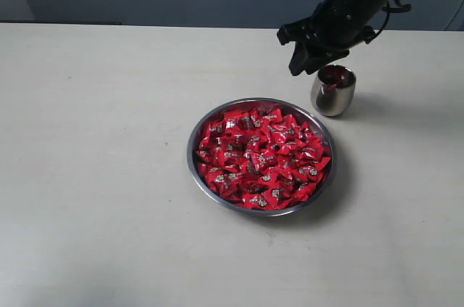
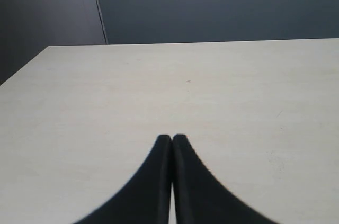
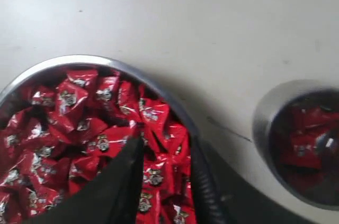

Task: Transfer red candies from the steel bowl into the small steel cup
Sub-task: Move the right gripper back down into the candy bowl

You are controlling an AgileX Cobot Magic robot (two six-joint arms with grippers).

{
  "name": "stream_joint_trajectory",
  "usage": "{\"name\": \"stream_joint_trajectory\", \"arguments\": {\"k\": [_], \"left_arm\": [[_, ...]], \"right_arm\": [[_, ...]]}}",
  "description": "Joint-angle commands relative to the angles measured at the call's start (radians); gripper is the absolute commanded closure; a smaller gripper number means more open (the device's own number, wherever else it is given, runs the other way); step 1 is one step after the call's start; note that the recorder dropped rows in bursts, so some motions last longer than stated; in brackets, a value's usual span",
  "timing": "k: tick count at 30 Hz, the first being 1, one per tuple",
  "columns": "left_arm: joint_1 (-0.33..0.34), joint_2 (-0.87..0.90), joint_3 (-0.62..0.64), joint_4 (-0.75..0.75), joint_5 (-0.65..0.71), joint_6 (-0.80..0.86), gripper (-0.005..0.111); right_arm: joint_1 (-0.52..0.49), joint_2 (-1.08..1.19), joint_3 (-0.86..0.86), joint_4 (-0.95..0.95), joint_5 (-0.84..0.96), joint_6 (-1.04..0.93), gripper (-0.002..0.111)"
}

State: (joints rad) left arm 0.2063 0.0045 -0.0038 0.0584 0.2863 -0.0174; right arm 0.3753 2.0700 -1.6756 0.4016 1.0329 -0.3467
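The steel bowl (image 1: 193, 149) sits mid-table, heaped with red candies (image 1: 261, 158). Behind it to the right stands the small steel cup (image 1: 333, 96), with red candies inside. My right gripper (image 1: 307, 62) hangs just above and left of the cup's mouth. In the right wrist view its gripper (image 3: 167, 142) is open, nothing held; the candies (image 3: 100, 128) in the bowl (image 3: 69, 60) show through the gap, and the cup (image 3: 263, 123) with its candies (image 3: 307, 139) lies off to one side. My left gripper (image 2: 172, 138) is shut and empty over bare table.
The pale table (image 1: 94, 140) stretches wide to the left of the bowl and in front of it. A dark wall runs behind the table's far edge. The left arm is out of the exterior view.
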Motion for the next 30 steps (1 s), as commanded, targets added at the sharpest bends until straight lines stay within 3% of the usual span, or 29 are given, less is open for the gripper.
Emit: {"name": "stream_joint_trajectory", "arguments": {"k": [1, 9, 30], "left_arm": [[-0.010, -0.004, 0.004, 0.006, -0.002, -0.003, 0.106], [-0.010, -0.004, 0.004, 0.006, -0.002, -0.003, 0.106], [-0.010, -0.004, 0.004, 0.006, -0.002, -0.003, 0.106]], "right_arm": [[0.054, -0.001, -0.004, 0.015, 0.000, -0.020, 0.077], [0.154, 0.005, -0.004, 0.014, -0.132, -0.032, 0.077], [0.185, 0.142, -0.004, 0.077, -0.155, -0.021, 0.077]]}}
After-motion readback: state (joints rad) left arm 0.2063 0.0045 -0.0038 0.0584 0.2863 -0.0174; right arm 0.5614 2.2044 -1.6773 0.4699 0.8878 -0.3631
